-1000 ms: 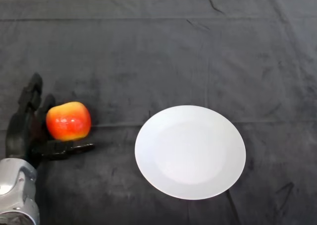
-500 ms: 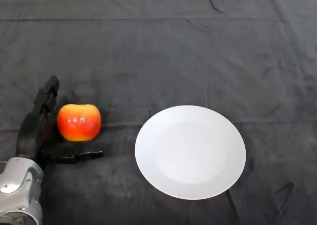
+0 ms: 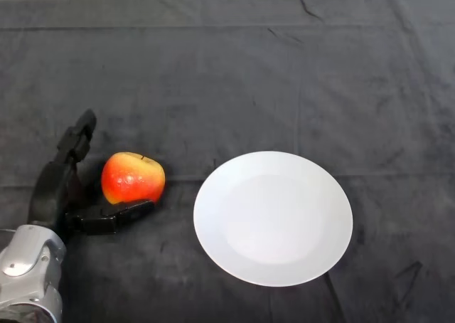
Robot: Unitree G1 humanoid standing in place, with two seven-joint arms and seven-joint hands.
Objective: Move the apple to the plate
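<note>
My left hand (image 3: 60, 188) lies open on the cloth, fingers straight at the apple's far-left side and thumb touching its near edge, cupping but not gripping it. The apple (image 3: 133, 178) sits at three o'clock from my palm, with the plate (image 3: 273, 218) beyond it at roughly four o'clock, near but apart.

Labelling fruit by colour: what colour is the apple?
Red blending into yellow-orange, seen in the head view: apple.

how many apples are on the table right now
1. The apple lies on the dark cloth left of the white plate, between the thumb and fingers of the left robot hand. Nothing in view could hide another.
</note>
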